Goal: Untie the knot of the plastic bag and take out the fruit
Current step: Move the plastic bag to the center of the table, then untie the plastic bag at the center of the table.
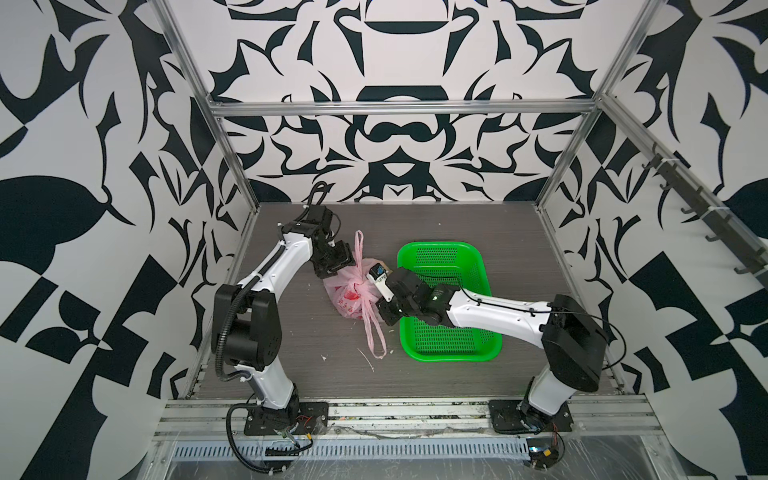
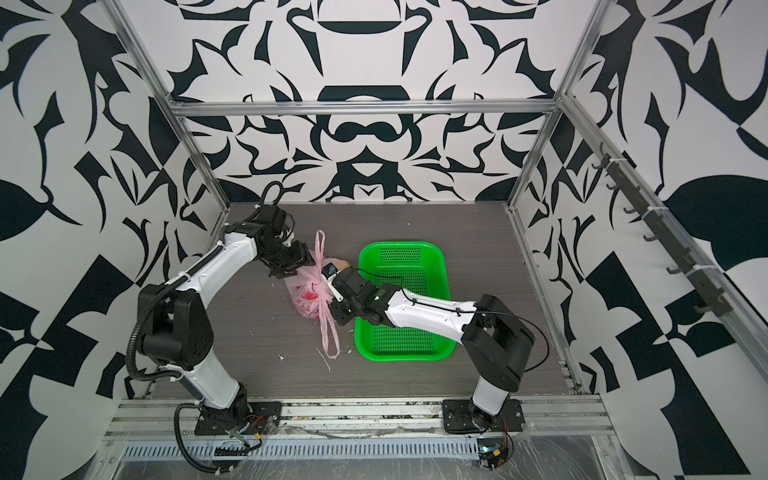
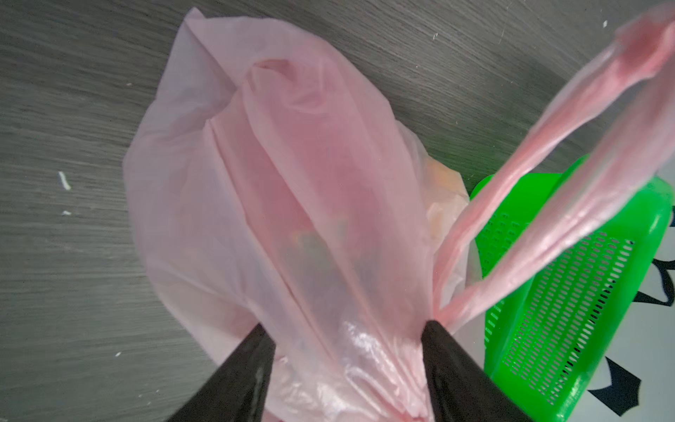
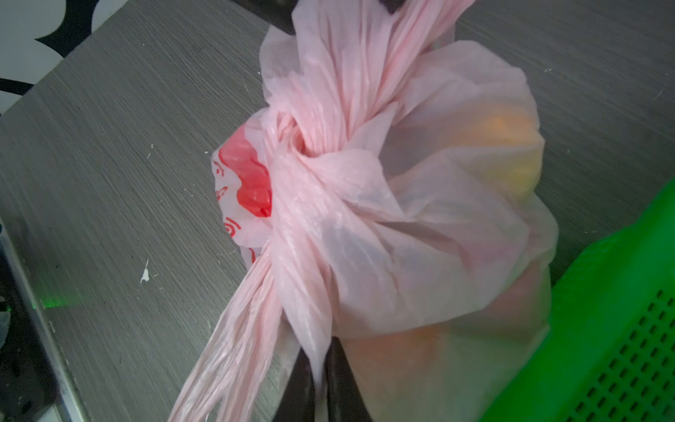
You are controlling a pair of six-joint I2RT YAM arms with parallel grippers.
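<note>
Right hand (image 4: 317,352), by its wrist view, is pinched on a bag (image 4: 438,226) fold beside the tight knot (image 4: 292,146), fruit (image 4: 507,146) inside; pulling could cinch it or tear film. Left wrist view: left hand (image 3: 349,334) apart, astride the bag. Both top views: bag on the counter (image 1: 291,353), just left of basket (image 1: 451,353); grey flecked woodgrain, patterned walls (image 1: 83,124).

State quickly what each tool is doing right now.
Left tool: open, jaws astride the plastic bag.
Right tool: shut on a fold of the plastic bag beside the knot.
</note>
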